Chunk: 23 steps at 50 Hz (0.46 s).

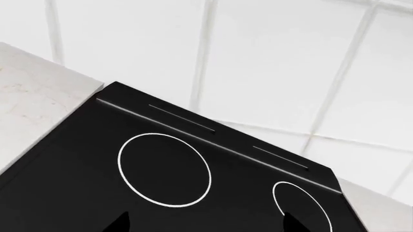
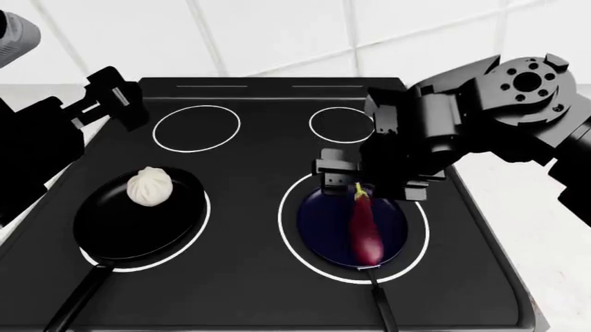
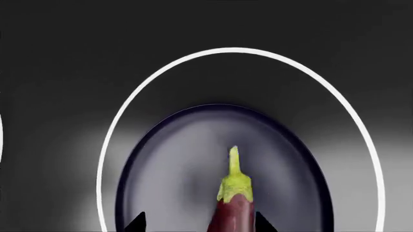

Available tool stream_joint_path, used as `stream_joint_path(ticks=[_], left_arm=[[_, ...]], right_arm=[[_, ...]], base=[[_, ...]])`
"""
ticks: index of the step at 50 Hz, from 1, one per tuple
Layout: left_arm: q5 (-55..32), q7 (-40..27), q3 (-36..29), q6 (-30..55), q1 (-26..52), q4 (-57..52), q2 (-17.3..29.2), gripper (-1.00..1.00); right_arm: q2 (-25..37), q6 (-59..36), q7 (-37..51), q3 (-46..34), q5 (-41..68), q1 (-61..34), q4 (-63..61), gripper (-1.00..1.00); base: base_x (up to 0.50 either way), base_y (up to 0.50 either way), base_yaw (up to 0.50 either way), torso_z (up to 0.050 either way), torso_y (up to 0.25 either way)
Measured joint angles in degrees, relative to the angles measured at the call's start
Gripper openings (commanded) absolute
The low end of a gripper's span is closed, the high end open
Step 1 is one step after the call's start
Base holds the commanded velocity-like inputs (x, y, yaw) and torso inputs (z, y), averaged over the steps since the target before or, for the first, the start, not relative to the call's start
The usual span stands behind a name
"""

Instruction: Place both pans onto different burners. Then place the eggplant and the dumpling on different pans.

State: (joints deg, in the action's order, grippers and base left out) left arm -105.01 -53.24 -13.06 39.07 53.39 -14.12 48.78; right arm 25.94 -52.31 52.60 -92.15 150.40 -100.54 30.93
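The glossy black pan point(image 2: 138, 232) sits on the front-left burner ring point(image 2: 207, 207), and the dumpling point(image 2: 149, 187) rests in it. The navy pan point(image 2: 319, 221) sits inside the front-right burner ring point(image 2: 282, 218). The eggplant point(image 2: 365, 232) lies in it with its stem pointing to the back. My right gripper point(image 2: 369, 181) hovers over the pan's back edge. In the right wrist view this gripper point(image 3: 200, 223) is open, the eggplant point(image 3: 233, 215) lies between its fingertips on the navy pan point(image 3: 181, 164). My left gripper point(image 2: 124, 97) is open and empty point(image 1: 206, 226) over the cooktop's back left.
Two smaller rings point(image 2: 196, 128) point(image 2: 342, 124) mark the back of the black cooktop point(image 2: 249, 173); they also show in the left wrist view point(image 1: 164, 169). A white tiled wall point(image 2: 277, 34) stands behind. Pale counter point(image 1: 38, 101) flanks the cooktop. Both pan handles point(image 2: 383, 311) point toward the front.
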Motion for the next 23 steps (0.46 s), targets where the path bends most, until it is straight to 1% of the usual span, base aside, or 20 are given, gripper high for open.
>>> stream_joint_path(ticks=[14,23], left_arm=[[-0.39,-0.24,0.02,-0.03,0.19,-0.41,0.07,1.00],[-1.16,-0.75,0.23,0.00,0.65,-1.19,0.26,1.00]], right_arm=[[0.45,0.11,0.94,0.35,0.79,-0.56,-0.77,1.00],[1.56,1.44,2.88,1.13,2.50,-1.66,-3.56,1.00]], base=[[0.00,0.00,0.00,0.000,0.000],[0.00,0.00,0.00,0.000,0.000]])
